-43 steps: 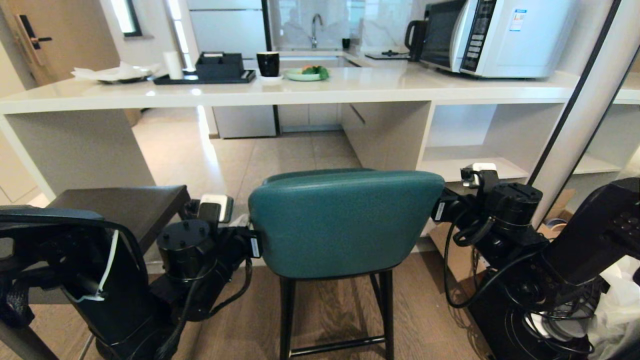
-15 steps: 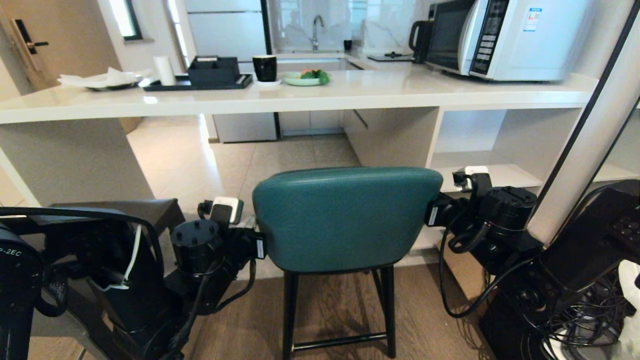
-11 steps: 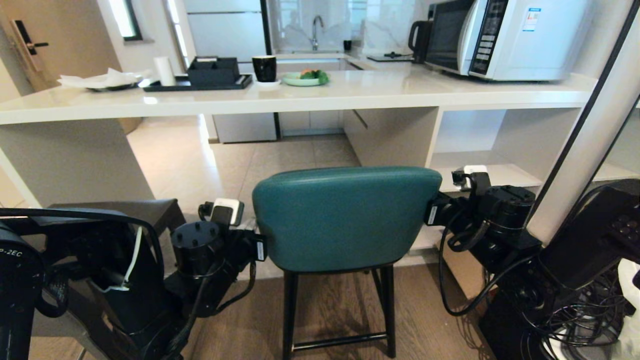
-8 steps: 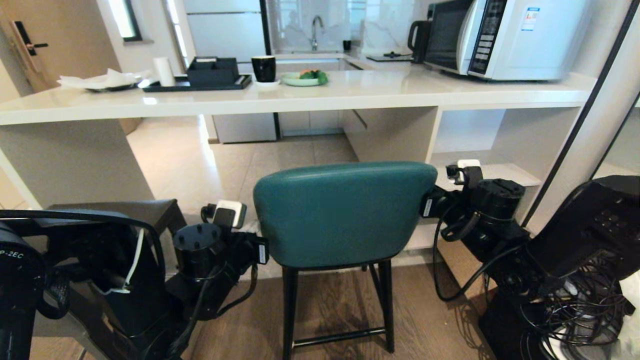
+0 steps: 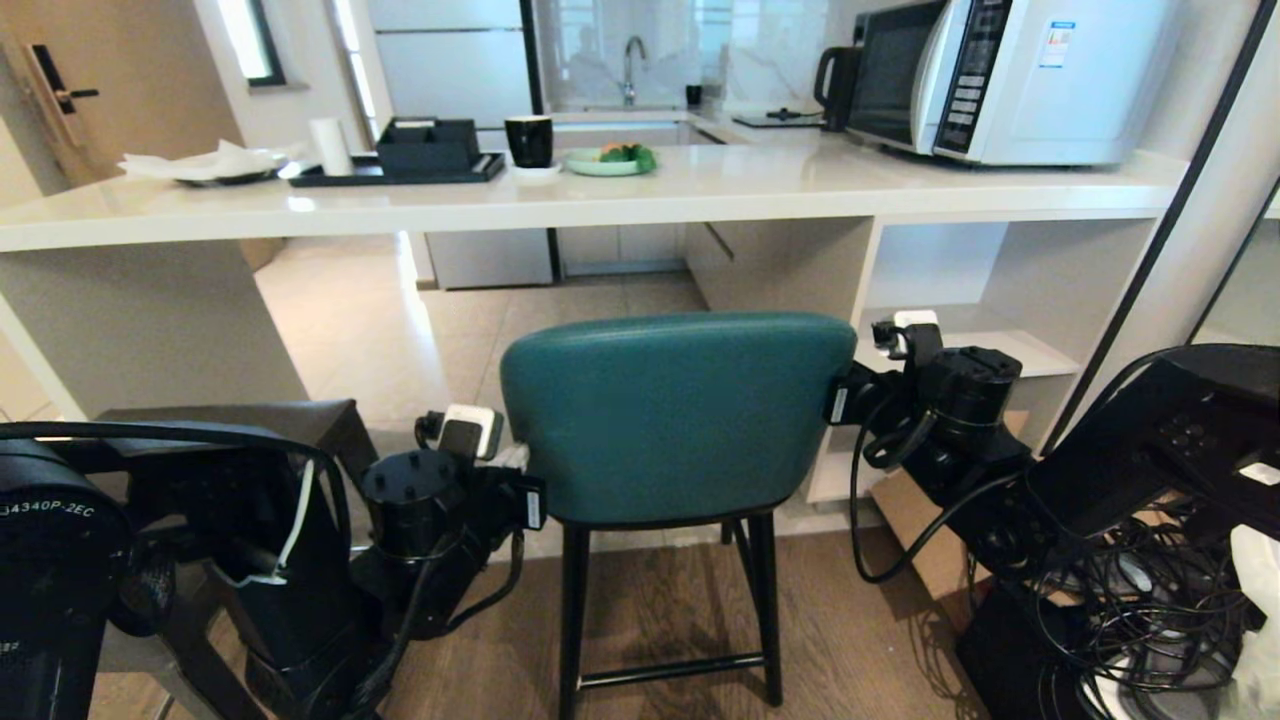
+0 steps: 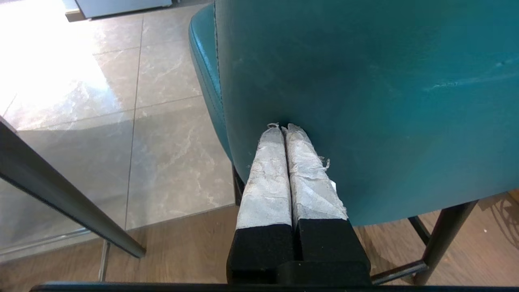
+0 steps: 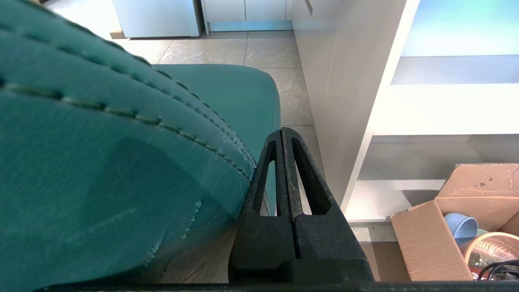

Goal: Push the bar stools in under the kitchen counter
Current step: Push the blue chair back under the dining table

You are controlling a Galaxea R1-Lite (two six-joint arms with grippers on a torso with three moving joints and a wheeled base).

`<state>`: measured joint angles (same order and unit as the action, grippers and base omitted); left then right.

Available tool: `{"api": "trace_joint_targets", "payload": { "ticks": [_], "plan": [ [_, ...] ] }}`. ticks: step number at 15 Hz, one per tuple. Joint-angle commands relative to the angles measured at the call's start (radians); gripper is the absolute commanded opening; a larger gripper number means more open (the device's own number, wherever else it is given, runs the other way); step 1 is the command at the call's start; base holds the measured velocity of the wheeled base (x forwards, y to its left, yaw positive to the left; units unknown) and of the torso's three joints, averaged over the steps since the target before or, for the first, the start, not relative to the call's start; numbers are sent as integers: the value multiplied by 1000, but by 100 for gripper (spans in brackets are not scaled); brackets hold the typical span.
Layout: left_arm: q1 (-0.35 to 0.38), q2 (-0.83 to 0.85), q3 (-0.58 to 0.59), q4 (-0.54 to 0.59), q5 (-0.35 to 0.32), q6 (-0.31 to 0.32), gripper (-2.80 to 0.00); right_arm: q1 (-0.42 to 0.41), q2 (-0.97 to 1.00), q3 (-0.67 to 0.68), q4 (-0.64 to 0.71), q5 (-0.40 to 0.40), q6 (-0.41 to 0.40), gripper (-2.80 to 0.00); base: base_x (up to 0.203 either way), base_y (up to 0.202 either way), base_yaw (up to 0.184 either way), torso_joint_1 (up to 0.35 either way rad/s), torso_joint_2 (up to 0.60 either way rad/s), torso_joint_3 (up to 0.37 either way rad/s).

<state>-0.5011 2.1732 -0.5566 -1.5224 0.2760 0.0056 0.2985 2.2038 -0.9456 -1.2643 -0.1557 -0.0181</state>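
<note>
— Stool [image 5: 678,415], teal, sits just short of the counter [image 5: 600,200]; left gripper [image 6: 282,129] and right gripper [image 7: 282,132], pressed together, flank its backrest.
— Looks top-heavy on thin legs; padded, yielding leather. Push low and evenly.

Teal leather stool with curved back [image 5: 680,410]: you cannot see its seat from the head view, and its thin black legs are cut off below. Grey square-backed stool [image 5: 250,420]: mostly hidden behind your left arm. White microwave [image 5: 1000,75] on the worktop: top cropped. Brown cardboard box [image 7: 446,219]: contents partly visible, edge-cropped.
</note>
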Motion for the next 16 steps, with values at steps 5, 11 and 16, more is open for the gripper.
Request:
{"api": "trace_joint_targets", "payload": {
  "ticks": [5, 11, 16],
  "plan": [
    [146, -61, 12, -8, -9, -6, -280, -106, -12, 50, -40, 10, 2, -280, 0, 0, 0, 0, 0, 0],
    [66, -49, -43, -8, 2, -2, -280, -147, -21, 24, -49, 145, -2, -280, 0, 0, 0, 0, 0, 0],
    [56, -15, -112, -8, 20, 2, -280, -101, 56, -87, -19, 149, -19, -280, 0, 0, 0, 0, 0, 0]
  ]
}}
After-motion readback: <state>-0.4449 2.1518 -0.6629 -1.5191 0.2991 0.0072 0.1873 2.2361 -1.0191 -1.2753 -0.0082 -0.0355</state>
